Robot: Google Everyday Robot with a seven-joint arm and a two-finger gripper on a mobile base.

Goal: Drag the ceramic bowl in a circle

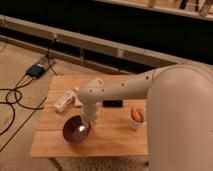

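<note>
The ceramic bowl (75, 132), round, glossy dark maroon with a lighter inside, sits on the wooden table (115, 140) near its front left. My gripper (85, 127) hangs from the white arm and reaches down onto the bowl's right rim. The arm's wrist hides the fingertips and part of the rim.
A small white cup holding an orange thing (136, 118) stands to the right of the bowl. A white packet (64, 102) lies at the table's left and a black bar (113, 103) behind the arm. Cables and a black box (36, 70) lie on the floor to the left.
</note>
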